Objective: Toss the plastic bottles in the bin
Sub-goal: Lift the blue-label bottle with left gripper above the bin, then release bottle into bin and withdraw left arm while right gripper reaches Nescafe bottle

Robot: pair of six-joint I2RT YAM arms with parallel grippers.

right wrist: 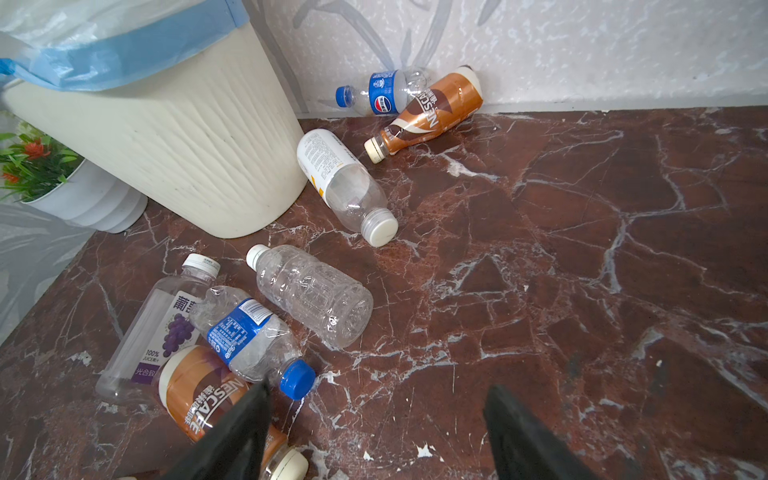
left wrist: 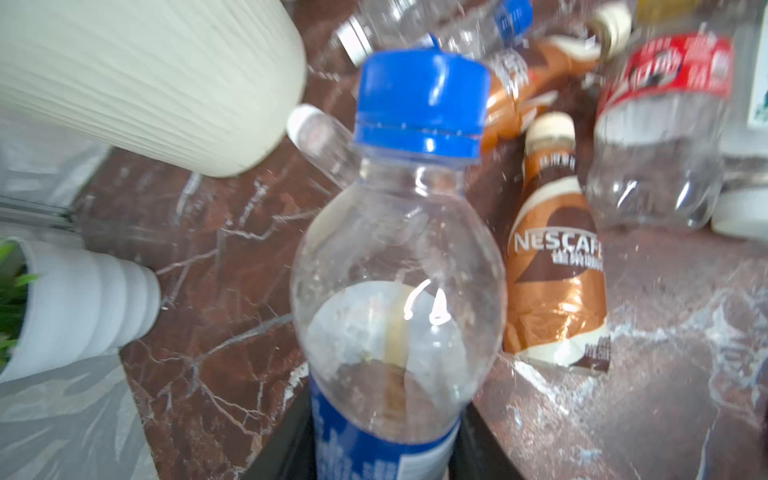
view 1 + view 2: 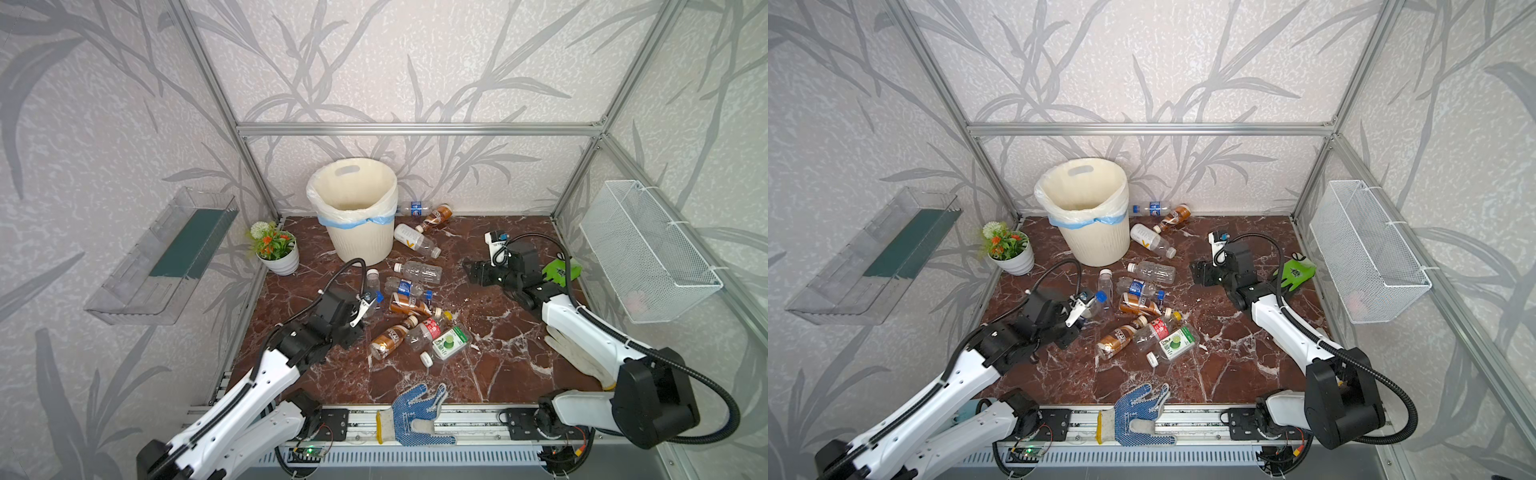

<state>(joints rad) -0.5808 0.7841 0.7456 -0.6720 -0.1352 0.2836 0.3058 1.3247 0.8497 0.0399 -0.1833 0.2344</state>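
The left claw (image 2: pixel 384 453) is seen clamped on a blue-capped bottle (image 2: pixel 399 266). The grip sits low on the blue-labelled body, and the cap end points away from the wrist. In both top views this bottle is found at the left edge of the pile, in front of the bin (image 3: pixel 361 245) and apart from it. It is clear of the table (image 3: pixel 498 353).

The bin is placed at the back of the table, left of centre, and is lined with a clear bag with a blue band.

The right claw (image 1: pixel 376 390) is held wide, with bare table and the capped neck of a brown bottle seen between its two dark fingers (image 1: pixel 241 424). It is positioned to the right of the pile.

Two bottles are lodged against the back wall right of the bin, touching each other: a blue-labelled bottle (image 1: pixel 386 93) and a brown bottle (image 1: pixel 432 112). A white-labelled bottle (image 1: pixel 340 183) lies just beside the bin's base. The remaining loose bottles (image 3: pixel 409 305) are clustered mid-table — clear, brown, red-labelled and green-labelled ones among them.

A flower pot (image 3: pixel 282 264) is set left of the bin. A blue-dotted glove (image 3: pixel 419 411) is draped over the front edge, and a green glove (image 3: pixel 563 269) is partly hidden behind the right arm.
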